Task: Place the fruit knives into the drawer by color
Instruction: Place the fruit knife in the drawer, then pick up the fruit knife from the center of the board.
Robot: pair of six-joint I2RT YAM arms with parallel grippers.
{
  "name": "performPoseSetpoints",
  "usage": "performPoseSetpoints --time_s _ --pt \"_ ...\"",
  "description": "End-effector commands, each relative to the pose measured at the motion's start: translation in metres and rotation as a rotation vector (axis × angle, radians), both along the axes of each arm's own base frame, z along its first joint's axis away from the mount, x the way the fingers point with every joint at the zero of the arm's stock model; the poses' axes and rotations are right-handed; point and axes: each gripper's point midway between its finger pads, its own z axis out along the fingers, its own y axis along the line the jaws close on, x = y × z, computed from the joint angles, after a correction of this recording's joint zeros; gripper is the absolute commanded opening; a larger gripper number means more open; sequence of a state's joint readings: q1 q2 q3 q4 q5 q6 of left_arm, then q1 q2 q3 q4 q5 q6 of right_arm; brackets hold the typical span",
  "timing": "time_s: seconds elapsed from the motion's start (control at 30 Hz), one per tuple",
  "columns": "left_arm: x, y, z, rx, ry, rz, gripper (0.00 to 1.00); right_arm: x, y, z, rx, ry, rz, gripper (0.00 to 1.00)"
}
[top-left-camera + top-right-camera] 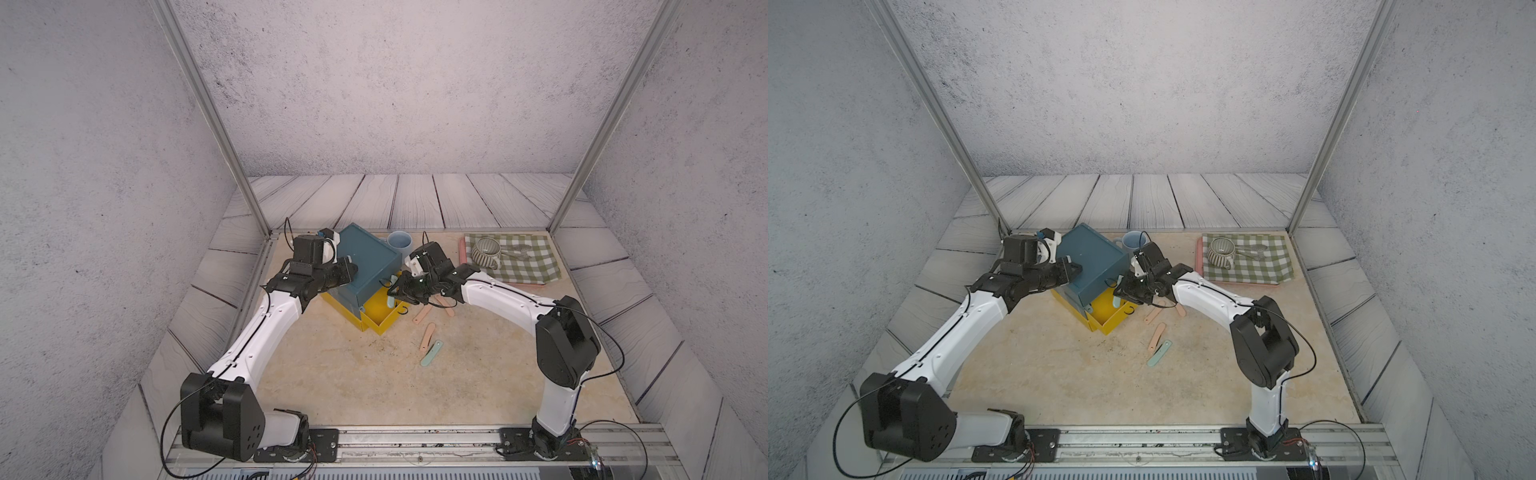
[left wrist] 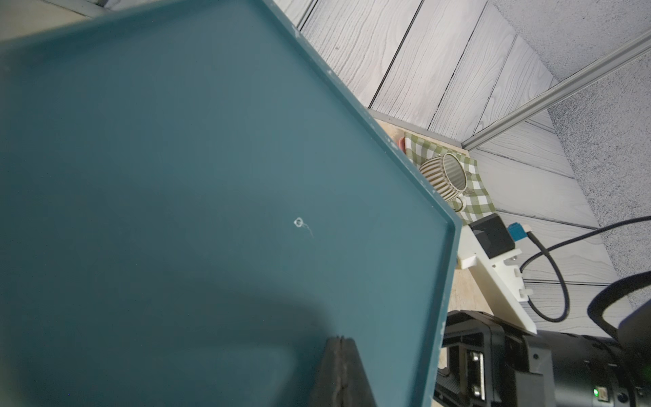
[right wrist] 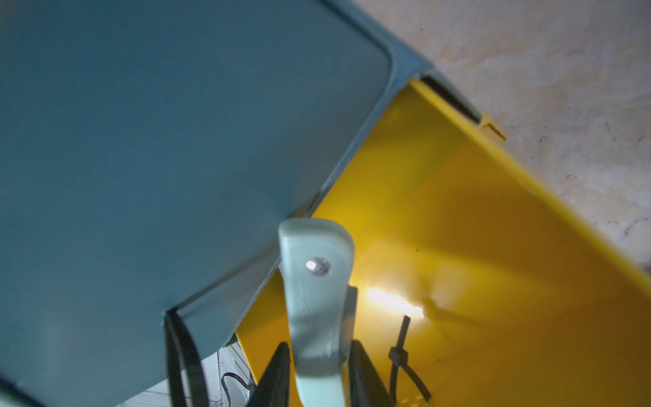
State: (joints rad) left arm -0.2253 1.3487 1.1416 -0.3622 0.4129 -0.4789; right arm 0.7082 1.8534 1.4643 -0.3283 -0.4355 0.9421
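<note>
The drawer [image 1: 365, 257] is a boxy chest with a dark teal top; its yellow bottom tier [image 1: 384, 311] is pulled out. My left gripper [image 2: 340, 340] is shut and rests with its tips on the teal top [image 2: 211, 176]. My right gripper [image 3: 318, 345] holds a mint-teal fruit knife [image 3: 317, 282] upright over the open yellow tier [image 3: 458, 246], close to the teal front; the same knife [image 1: 390, 291] shows in both top views. On the table to the right lie three peach knives [image 1: 427, 336] [image 1: 420, 314] [image 1: 449, 309] and one mint knife [image 1: 431, 353].
A pale blue cup [image 1: 400, 241] stands behind the chest. At the back right a striped mug [image 1: 484, 251] and a metal utensil [image 1: 515, 249] sit on a green checked cloth [image 1: 528, 270]. Frame posts and walls bound the table.
</note>
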Motion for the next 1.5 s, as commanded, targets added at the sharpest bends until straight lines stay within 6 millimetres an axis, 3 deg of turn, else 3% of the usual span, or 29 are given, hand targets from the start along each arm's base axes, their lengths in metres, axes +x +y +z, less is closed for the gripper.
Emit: performPoseSetpoints --time_s 0.0,0.2,0.43,0.57,0.73,0.83,0.97,1.03,1.17,1.33,1.47 --pt "-0.024 0.011 -0.048 0.06 0.189 0.021 0.0 -0.002 -0.002 -0.003 -0.043 -0.005 0.008 0.36" --pt "-0.023 0.011 -0.048 0.063 0.189 0.023 0.0 -0.003 -0.002 0.007 -0.042 -0.035 0.027 0.37" --pt "-0.022 0.011 -0.05 0.062 0.193 0.024 0.0 -0.011 -0.013 0.045 -0.08 -0.149 0.087 0.37" --pt "-0.022 0.011 -0.049 0.061 0.193 0.025 0.0 -0.02 -0.033 0.064 -0.128 -0.195 0.075 0.38" --pt "-0.022 0.011 -0.05 0.056 0.193 0.025 0.0 -0.035 -0.071 0.067 -0.232 -0.209 0.013 0.4" --pt "-0.022 0.01 -0.048 0.053 0.192 0.024 0.0 -0.048 -0.094 0.056 -0.297 -0.179 -0.021 0.41" --pt "-0.022 0.01 -0.049 0.052 0.19 0.023 0.0 -0.066 -0.131 0.013 -0.414 -0.066 -0.136 0.41" --pt "-0.023 0.01 -0.051 0.053 0.194 0.026 0.0 -0.075 -0.139 -0.012 -0.423 -0.006 -0.186 0.41" --pt "-0.023 0.009 -0.046 0.04 0.18 0.023 0.0 -0.089 -0.151 -0.05 -0.465 0.101 -0.235 0.41" --pt "-0.025 0.01 -0.039 0.039 0.159 0.025 0.0 -0.093 -0.162 -0.071 -0.518 0.158 -0.29 0.44" --pt "-0.027 0.011 -0.034 0.042 0.148 0.025 0.0 -0.094 -0.149 -0.095 -0.49 0.241 -0.294 0.46"
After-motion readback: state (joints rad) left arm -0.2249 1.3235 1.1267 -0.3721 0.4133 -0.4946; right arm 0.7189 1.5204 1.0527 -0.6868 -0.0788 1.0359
